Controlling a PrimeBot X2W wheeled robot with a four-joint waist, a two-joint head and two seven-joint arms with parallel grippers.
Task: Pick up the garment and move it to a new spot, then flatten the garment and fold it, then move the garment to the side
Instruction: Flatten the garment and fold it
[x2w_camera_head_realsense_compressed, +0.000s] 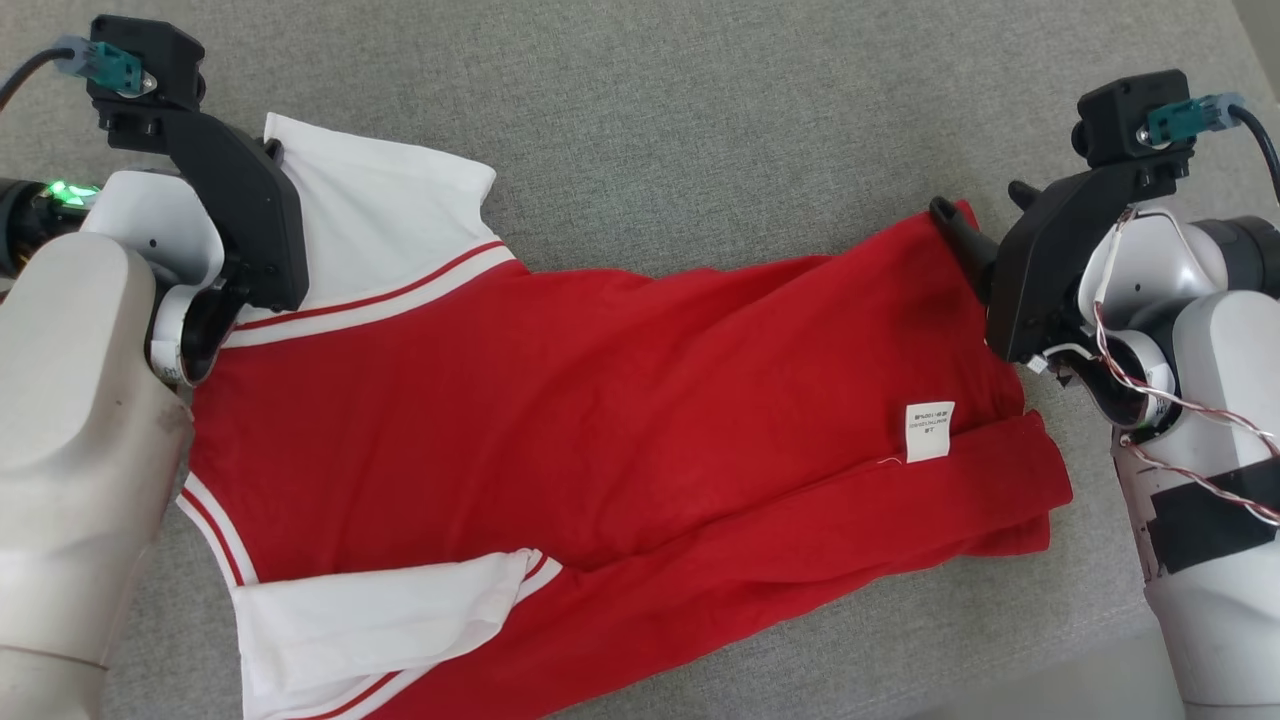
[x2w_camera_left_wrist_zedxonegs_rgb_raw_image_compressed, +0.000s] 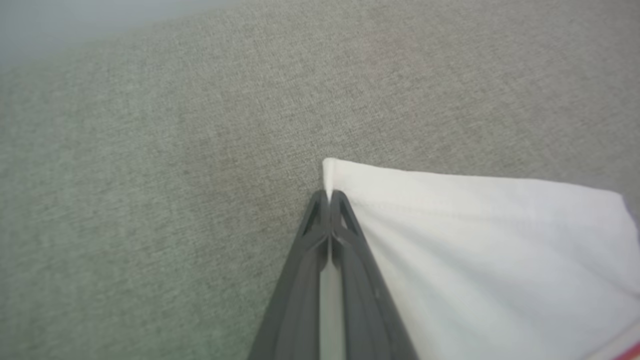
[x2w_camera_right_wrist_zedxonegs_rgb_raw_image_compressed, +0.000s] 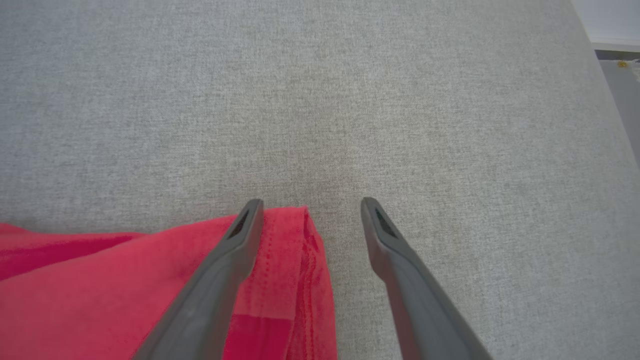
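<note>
Red & white garment (x2w_camera_head_realsense_compressed: 600, 420) lies spread out on the grey cloth surface (x2w_camera_head_realsense_compressed: 700, 120), w/ its hem end toward the right edge. Left hand (x2w_camera_left_wrist_zedxonegs_rgb_raw_image_compressed: 329, 196) is pinched tight on the corner of a white sleeve (x2w_camera_left_wrist_zedxonegs_rgb_raw_image_compressed: 475, 240). Right hand (x2w_camera_right_wrist_zedxonegs_rgb_raw_image_compressed: 312, 205) is wide open & holds nothing. One finger (x2w_camera_right_wrist_zedxonegs_rgb_raw_image_compressed: 235, 250) is over the red hem (x2w_camera_right_wrist_zedxonegs_rgb_raw_image_compressed: 295, 240), the other over bare surface.

Grey woven fabric surface (x2w_camera_head_realsense_compressed: 700, 120), red garment (x2w_camera_head_realsense_compressed: 600, 420) with white sleeves lying spread across it
</note>
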